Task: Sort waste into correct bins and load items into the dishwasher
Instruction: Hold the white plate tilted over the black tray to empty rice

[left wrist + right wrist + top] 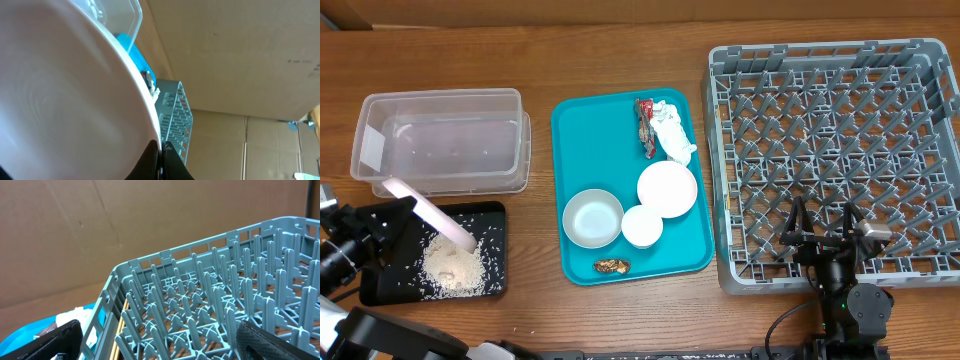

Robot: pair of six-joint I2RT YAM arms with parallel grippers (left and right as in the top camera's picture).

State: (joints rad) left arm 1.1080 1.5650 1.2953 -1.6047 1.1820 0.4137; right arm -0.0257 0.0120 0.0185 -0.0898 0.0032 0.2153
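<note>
Two arms, lol: left fingers [145, 167] clamp the pink bowl [432, 218] by its rim, tipped over the black tray [388, 287], rice [453, 268] heaped underneath. The dish rack [880, 130] sits way off right, under the spread right fingers [57, 340].

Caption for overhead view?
Left gripper holds pink bowl tilted over rice in black tray; right gripper open by dish rack.

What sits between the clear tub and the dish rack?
The overhead view shows the teal tray there, carrying the napkin, wrapper, plate, grey-white bowl, cup and brown lump.
</note>
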